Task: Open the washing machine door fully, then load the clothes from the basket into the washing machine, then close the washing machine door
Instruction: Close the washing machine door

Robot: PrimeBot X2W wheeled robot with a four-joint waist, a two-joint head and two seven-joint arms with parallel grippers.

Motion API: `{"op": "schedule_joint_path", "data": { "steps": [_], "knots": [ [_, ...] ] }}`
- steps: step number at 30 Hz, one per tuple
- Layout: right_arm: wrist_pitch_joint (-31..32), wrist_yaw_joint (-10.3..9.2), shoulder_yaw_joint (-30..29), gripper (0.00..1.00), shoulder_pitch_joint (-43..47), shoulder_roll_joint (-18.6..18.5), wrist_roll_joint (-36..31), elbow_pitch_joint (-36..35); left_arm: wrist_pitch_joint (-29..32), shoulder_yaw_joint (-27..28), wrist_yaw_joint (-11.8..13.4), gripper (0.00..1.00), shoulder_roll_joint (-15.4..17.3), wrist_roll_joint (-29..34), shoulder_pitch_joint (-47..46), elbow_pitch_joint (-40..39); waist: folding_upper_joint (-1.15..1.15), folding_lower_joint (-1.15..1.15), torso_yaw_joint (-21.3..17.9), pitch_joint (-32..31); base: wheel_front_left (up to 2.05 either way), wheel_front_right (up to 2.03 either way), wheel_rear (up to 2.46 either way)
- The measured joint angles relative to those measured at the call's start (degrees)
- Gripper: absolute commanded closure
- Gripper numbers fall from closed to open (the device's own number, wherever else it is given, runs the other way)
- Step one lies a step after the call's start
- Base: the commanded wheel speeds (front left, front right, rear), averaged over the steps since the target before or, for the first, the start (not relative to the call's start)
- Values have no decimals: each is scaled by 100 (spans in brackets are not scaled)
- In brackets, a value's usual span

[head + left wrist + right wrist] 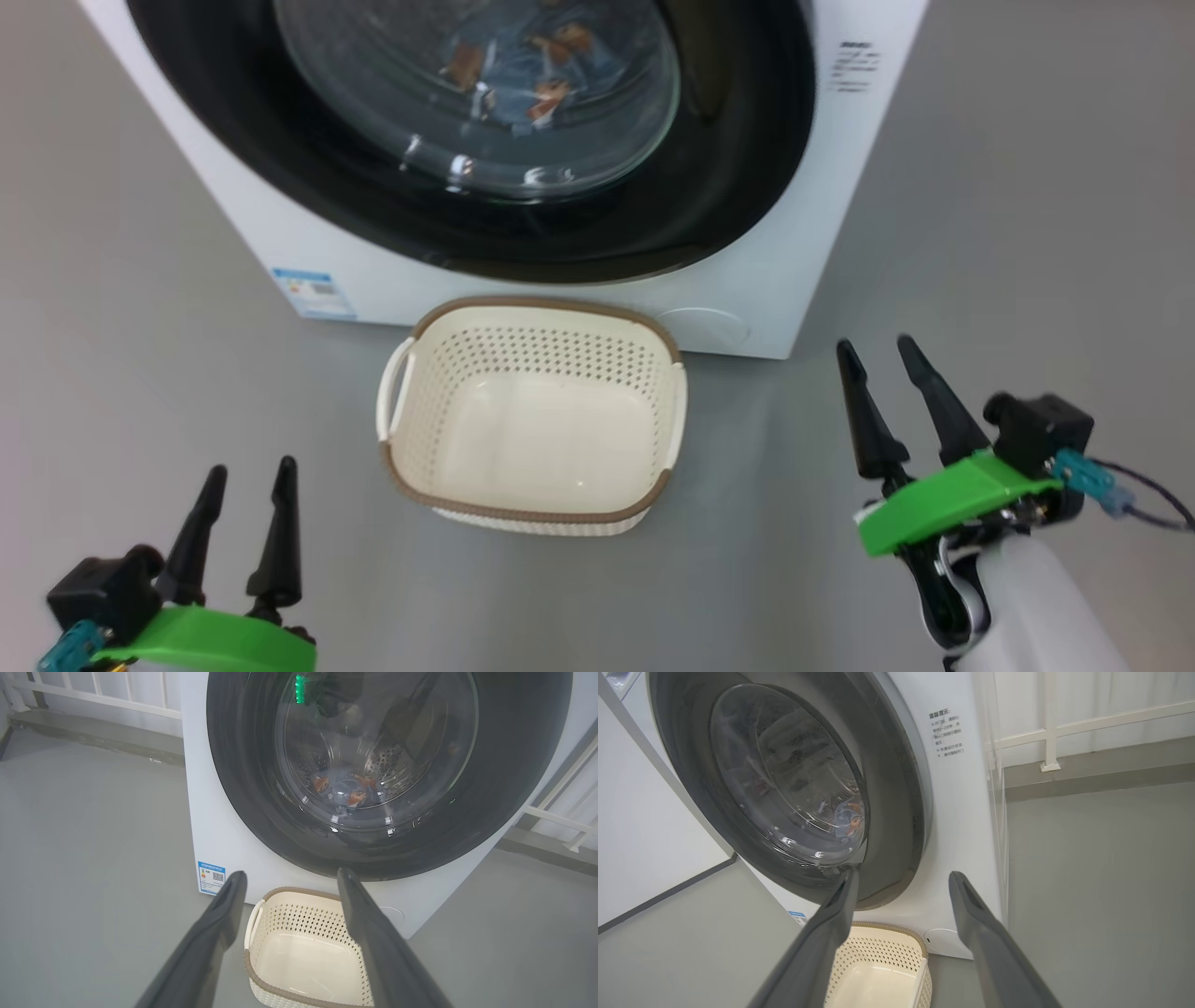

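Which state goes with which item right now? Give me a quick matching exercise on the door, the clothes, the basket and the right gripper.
Things:
1. washing machine door
2. clothes
3. basket
4. right gripper

States:
A. empty, standing on the floor
B. shut
C. open, holding nothing
D. inside the washing machine, seen through the door's window

Pairs: 1-B, 2-D, 3-A, 4-C
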Motion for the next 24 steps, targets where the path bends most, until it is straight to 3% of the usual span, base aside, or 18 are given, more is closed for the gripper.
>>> {"op": "schedule_joint_path", "data": {
  "steps": [24],
  "knots": [
    [0, 0, -405, 0, 1090, -177, -109, -226, 0, 355, -1, 0, 127, 153, 549, 118, 0, 0, -802, -635, 0, 0, 0]
  ]
}}
